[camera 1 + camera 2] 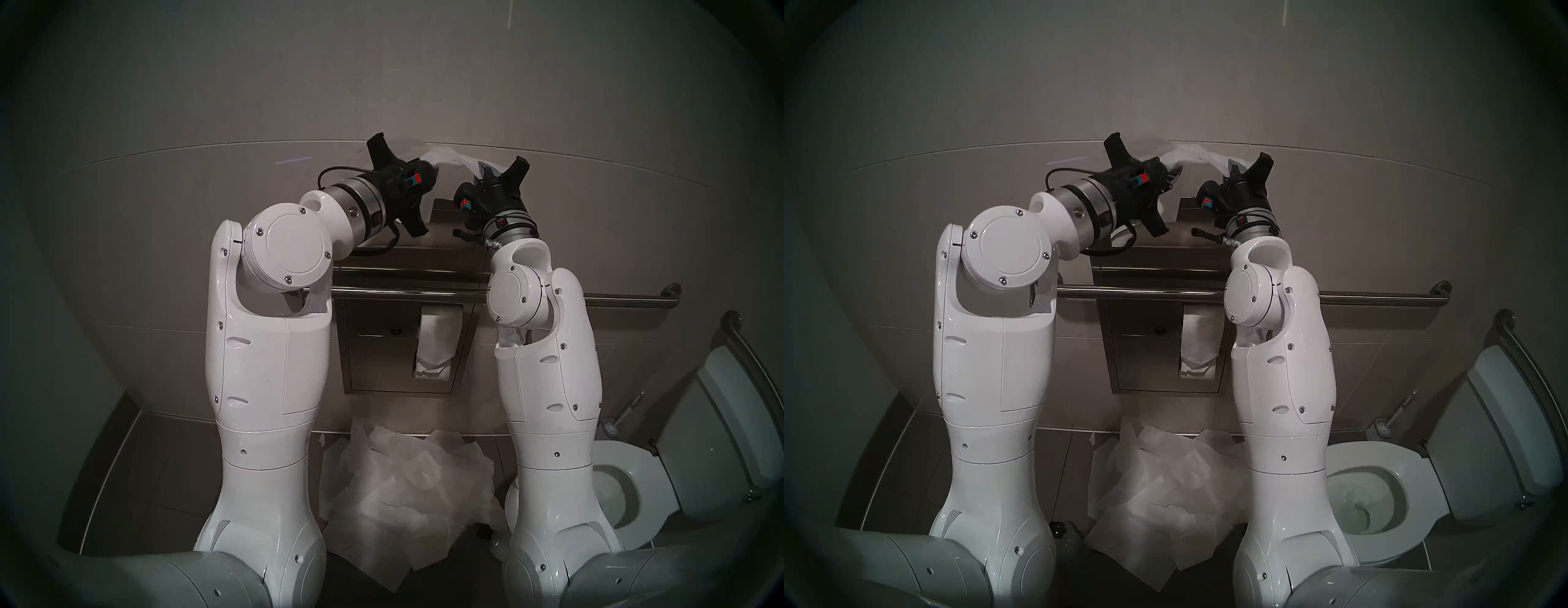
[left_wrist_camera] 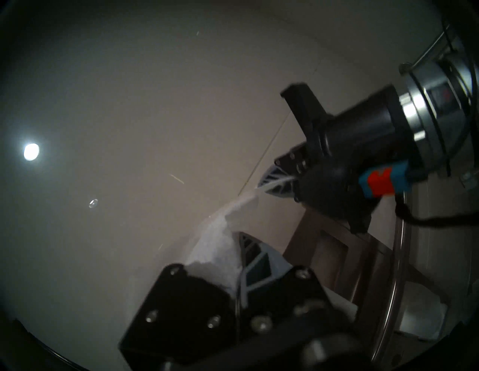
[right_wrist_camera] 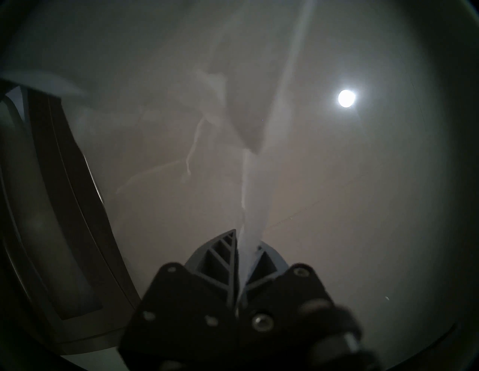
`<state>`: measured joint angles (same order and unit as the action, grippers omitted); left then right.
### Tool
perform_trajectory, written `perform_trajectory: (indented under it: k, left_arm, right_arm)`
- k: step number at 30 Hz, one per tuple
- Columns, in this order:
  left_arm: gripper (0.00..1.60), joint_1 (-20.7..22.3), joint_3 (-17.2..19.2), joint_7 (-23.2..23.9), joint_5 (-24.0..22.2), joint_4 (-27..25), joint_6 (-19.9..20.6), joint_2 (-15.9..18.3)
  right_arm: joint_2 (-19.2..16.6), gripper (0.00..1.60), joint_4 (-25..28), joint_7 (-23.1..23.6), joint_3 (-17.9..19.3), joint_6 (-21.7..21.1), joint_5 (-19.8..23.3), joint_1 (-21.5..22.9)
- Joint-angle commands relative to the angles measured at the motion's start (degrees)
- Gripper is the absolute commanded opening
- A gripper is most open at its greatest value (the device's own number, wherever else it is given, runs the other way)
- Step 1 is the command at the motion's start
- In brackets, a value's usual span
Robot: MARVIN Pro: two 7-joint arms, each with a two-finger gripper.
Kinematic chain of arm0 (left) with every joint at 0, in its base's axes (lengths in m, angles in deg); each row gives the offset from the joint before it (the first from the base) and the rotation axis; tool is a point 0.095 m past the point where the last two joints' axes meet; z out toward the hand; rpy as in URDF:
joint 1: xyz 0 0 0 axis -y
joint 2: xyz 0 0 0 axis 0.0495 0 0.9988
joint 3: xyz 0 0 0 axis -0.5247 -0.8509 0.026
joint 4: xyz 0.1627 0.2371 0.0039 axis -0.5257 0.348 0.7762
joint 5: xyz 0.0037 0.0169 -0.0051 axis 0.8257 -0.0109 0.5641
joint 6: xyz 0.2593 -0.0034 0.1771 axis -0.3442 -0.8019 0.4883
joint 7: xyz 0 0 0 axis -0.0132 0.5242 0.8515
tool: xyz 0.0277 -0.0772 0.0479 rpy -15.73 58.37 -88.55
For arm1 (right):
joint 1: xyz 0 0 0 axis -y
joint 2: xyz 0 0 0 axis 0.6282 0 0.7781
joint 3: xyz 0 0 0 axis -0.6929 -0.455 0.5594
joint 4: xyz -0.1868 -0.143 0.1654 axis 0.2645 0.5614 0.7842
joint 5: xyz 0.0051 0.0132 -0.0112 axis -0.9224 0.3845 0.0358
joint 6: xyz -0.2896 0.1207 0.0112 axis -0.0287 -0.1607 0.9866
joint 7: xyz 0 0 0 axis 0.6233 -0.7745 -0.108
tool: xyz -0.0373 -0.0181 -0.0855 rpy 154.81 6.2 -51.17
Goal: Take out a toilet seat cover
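Note:
The toilet seat cover (image 1: 450,156) is a thin white wrinkled tissue sheet stretched between my two grippers, high against the wall above the steel dispenser (image 1: 407,254). My left gripper (image 1: 433,172) is shut on its left end. My right gripper (image 1: 483,173) is shut on its right end. In the left wrist view the cover (image 2: 215,243) bunches at my left gripper (image 2: 234,242) and runs as a thin strand to the right gripper (image 2: 261,187). In the right wrist view the right gripper (image 3: 243,239) pinches the cover (image 3: 250,181), which fans out upward.
A steel grab bar (image 1: 424,292) crosses the dispenser front. A toilet paper roll (image 1: 439,339) hangs in the panel below it. Several loose tissue sheets (image 1: 403,488) lie piled on the floor between my arms. The toilet (image 1: 623,463) and a brush (image 1: 611,429) are at the right.

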<state>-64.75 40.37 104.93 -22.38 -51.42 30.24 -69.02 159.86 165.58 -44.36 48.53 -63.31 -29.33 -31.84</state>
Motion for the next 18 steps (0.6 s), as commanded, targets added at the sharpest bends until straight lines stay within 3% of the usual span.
perform_trajectory:
  k: [1,10,18]
  left_arm:
    - [0.0,1.8,-1.5,-1.6,0.2,-3.0,1.0,-1.2]
    - [0.0,2.7,-3.0,-1.9,1.7,-3.6,2.0,-1.9]
    - [0.0,2.9,-4.4,-2.0,4.0,-4.1,3.3,-2.0]
  right_arm:
    - [0.1,0.0,2.2,-1.1,-0.2,-0.8,-1.6,5.5]
    - [-0.7,0.0,4.0,-1.1,0.1,-1.2,-3.6,8.3]
    - [-0.9,0.0,5.9,-1.4,-0.7,-1.8,-5.2,6.3]
